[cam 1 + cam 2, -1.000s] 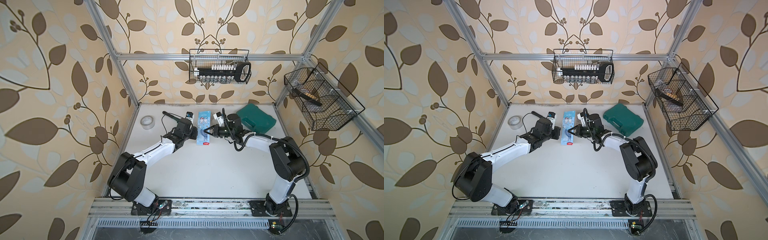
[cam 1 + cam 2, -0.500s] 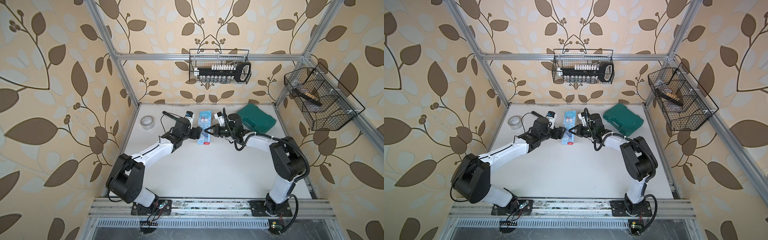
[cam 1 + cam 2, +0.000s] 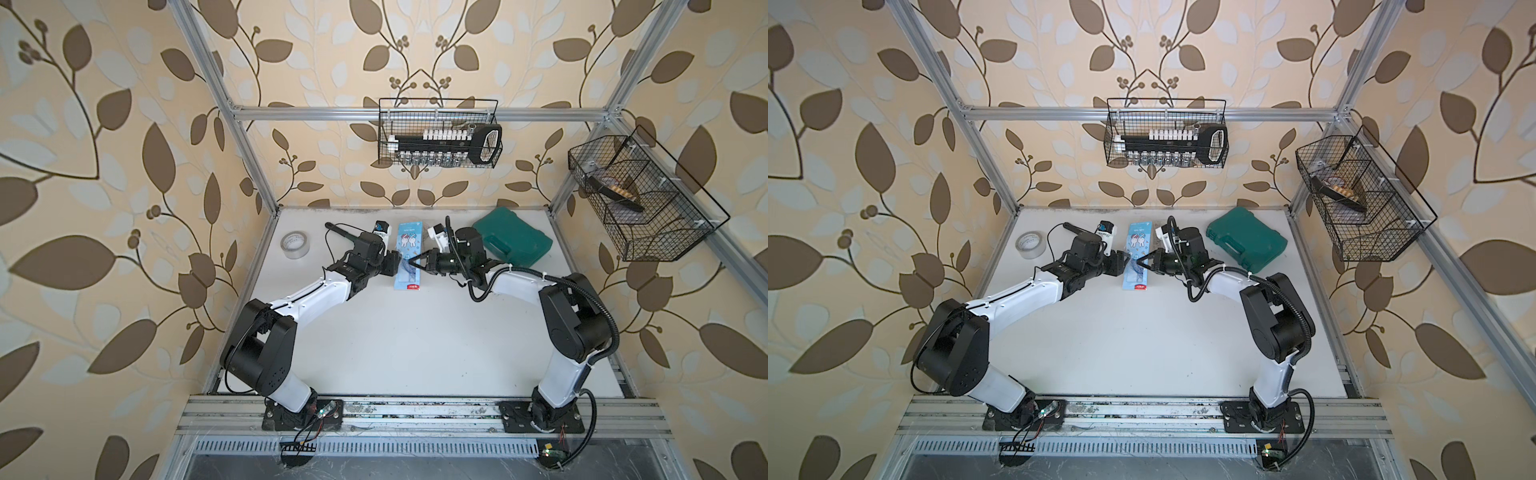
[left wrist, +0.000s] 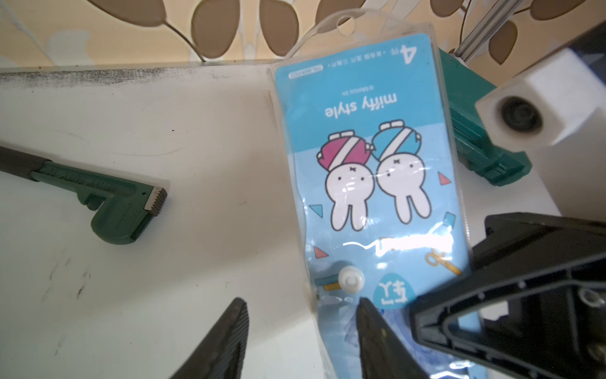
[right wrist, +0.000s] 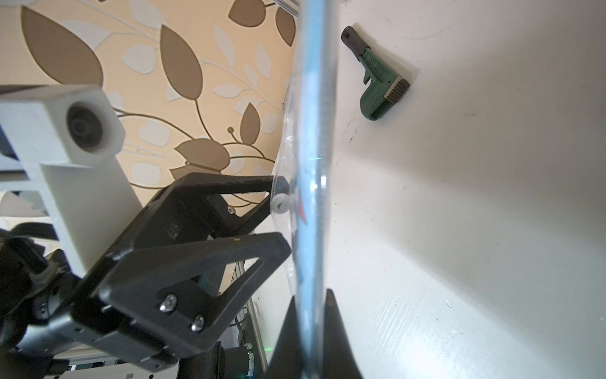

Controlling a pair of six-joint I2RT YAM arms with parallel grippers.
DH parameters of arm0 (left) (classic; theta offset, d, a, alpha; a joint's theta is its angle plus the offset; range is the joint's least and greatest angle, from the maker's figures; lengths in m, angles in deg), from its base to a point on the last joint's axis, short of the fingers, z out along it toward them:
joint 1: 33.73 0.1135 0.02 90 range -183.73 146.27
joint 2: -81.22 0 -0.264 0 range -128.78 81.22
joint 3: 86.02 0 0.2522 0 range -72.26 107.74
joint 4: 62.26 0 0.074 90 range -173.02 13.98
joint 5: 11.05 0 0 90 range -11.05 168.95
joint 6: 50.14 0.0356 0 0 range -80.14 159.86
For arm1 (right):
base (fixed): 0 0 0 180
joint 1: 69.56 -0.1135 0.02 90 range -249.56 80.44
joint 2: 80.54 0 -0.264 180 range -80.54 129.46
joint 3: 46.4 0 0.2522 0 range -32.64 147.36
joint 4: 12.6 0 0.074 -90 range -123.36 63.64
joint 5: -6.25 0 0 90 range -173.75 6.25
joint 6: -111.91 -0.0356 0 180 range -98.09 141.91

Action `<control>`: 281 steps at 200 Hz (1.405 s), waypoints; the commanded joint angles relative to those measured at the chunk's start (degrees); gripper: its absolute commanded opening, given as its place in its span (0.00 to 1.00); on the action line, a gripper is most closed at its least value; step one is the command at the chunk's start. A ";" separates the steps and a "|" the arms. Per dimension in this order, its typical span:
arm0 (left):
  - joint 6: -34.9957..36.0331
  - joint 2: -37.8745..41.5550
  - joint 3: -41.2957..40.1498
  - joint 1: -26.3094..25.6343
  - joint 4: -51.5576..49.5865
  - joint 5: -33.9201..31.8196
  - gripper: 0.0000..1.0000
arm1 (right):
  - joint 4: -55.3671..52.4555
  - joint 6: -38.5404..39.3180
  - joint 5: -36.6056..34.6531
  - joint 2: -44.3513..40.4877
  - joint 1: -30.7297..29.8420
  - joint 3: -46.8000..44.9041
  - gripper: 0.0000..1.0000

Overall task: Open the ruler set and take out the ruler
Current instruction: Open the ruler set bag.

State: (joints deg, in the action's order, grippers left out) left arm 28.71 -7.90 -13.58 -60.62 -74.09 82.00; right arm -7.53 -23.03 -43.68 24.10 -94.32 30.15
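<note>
The ruler set (image 3: 409, 241) is a flat blue pouch printed with two rabbits, held up in the air above the back middle of the white table (image 3: 415, 345). The left wrist view shows its white snap button (image 4: 351, 279). Pale blue clear pieces show through its lower half, and I cannot tell the ruler apart among them. My right gripper (image 3: 412, 262) is shut on the pouch's right edge, and its wrist view shows the pouch (image 5: 314, 115) edge-on between its fingers. My left gripper (image 4: 301, 305) is open at the pouch's left edge beside the snap, one finger over the pouch and one over the table.
A green plastic case (image 3: 513, 243) lies just behind my right arm. A roll of tape (image 3: 295, 245) sits at the back left. A green pipe wrench (image 4: 121, 210) lies behind my left arm. Wire baskets hang on the back wall (image 3: 438, 133) and right wall (image 3: 636, 199).
My left gripper's jaws spread wide at the pouch's left edge, then narrowed part of the way. The right gripper and the pouch have hardly moved.
</note>
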 commanded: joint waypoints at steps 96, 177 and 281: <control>-0.65 -2.54 4.87 0.97 0.09 1.93 0.16 | 0.04 0.73 0.51 -1.89 -0.31 -0.21 0.00; -1.10 -2.05 5.10 3.47 -1.82 5.65 0.00 | -1.12 2.06 1.14 -2.57 -0.18 0.22 0.00; -2.91 2.78 5.79 9.35 -8.01 20.25 0.00 | 0.57 2.06 3.87 -0.60 0.59 0.23 0.27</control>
State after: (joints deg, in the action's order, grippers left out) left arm 27.00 -9.28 -9.76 -52.51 -79.81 98.69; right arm -8.27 -22.07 -41.38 23.13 -94.27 30.15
